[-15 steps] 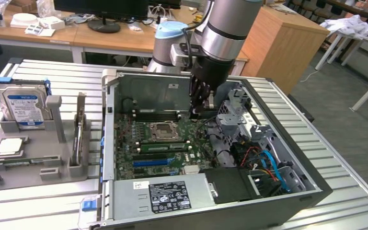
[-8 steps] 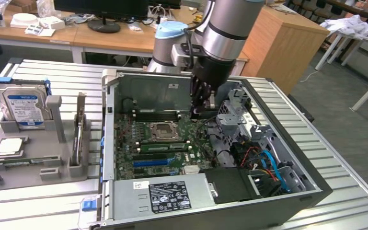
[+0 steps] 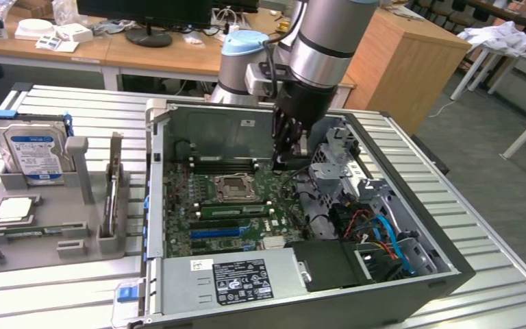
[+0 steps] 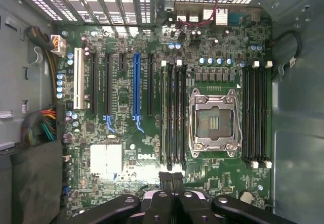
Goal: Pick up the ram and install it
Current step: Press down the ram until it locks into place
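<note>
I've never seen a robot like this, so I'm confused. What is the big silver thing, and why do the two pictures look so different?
The silver tube is a robot arm. It reaches into an open computer case lying on a ribbed metal table. One picture comes from a camera standing nearby. The other comes from a camera on the arm's wrist, looking down at the green motherboard; the black jaws there are shut. They pinch nothing. Beside the case, a grey tray holds a blue-labelled hard drive and a square silver chip.
</note>
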Controlling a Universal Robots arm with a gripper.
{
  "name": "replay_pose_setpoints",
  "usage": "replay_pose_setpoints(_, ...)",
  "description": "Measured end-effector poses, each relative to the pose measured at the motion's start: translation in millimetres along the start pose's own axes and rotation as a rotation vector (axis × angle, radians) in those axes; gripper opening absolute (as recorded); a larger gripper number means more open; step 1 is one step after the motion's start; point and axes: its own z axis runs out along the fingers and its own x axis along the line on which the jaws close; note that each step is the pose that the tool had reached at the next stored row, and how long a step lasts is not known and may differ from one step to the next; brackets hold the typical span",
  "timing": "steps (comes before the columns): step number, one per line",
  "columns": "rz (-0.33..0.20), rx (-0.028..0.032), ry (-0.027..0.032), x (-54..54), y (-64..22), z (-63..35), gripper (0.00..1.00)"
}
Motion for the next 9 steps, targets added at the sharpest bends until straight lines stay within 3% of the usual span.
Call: replay_pose_setpoints(9, 0.000, 0.0006, 0.0003, 0.6, -0.2, 8.7, 0.11)
